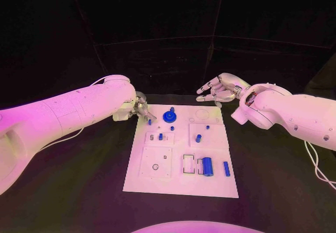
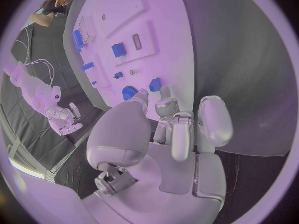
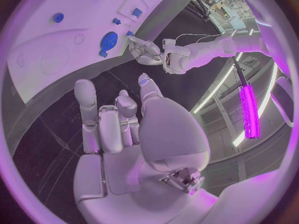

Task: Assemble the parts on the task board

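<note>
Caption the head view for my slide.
Both hands, left and right, hover at the task board's far end beside a blue gear.

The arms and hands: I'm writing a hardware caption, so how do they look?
Both arms are smooth, rounded white shells. The left hand and right hand are silver, with jointed, many-segmented fingers and padded fingertips. A thin white cable trails off the right arm.

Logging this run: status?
Left hand at white task board's far-left corner, by blue gear. Right hand beyond far edge, empty. Nothing blocking.
</note>
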`<move>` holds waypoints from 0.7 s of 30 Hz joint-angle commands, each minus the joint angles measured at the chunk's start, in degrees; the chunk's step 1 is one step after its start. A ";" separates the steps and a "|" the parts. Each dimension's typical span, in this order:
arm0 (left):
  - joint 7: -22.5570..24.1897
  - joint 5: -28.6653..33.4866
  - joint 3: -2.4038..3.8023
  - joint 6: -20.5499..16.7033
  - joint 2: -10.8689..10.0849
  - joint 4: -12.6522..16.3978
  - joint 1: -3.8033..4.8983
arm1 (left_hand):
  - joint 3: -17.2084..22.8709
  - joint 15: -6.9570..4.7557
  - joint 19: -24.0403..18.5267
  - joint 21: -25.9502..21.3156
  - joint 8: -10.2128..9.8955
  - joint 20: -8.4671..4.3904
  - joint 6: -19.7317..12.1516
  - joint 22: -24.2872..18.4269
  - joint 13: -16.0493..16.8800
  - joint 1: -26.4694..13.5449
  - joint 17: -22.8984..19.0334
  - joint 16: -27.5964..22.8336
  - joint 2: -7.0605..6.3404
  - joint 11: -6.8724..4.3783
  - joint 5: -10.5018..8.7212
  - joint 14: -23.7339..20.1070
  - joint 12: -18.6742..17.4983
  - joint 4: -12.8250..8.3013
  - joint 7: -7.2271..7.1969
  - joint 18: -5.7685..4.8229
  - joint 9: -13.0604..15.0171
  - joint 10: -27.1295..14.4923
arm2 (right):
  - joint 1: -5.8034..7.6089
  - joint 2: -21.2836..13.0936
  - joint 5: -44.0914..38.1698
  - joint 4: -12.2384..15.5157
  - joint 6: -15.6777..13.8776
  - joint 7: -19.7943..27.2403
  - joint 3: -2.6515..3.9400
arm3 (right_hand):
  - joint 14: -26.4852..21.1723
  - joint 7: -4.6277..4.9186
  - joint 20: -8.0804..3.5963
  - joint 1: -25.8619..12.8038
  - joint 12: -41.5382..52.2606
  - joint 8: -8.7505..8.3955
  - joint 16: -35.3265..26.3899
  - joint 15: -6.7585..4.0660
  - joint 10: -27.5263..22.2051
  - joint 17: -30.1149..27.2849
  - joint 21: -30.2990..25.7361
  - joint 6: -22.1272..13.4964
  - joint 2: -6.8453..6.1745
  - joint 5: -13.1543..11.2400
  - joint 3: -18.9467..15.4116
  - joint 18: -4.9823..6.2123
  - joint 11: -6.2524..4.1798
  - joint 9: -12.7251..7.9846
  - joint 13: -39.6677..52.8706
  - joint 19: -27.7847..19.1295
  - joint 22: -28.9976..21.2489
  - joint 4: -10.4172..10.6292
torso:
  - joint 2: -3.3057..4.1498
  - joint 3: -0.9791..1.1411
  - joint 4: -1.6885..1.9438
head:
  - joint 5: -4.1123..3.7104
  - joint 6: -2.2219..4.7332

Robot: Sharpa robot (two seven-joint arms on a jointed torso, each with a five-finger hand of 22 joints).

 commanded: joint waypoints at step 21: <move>1.37 -0.05 0.04 1.80 0.54 -0.21 0.01 | 0.97 0.26 0.50 0.37 -0.47 -0.11 0.82 0.27 -0.31 4.35 15.09 0.18 1.91 0.14 -0.06 6.15 0.26 -2.06 0.05 -0.07 -0.89 0.24 | 0.12 0.17 -0.19 -0.05 0.49 0.02 0.04 | 2.07 -0.22 0.01 -0.05 -0.11 0.30 -0.12 -0.15 0.21 0.04 -0.25 -0.19 0.56 0.04 -0.27 0.98 -0.06 0.06 -0.10 0.37 -0.05 0.16 | -0.01 0.00 0.02 | -0.14 -0.16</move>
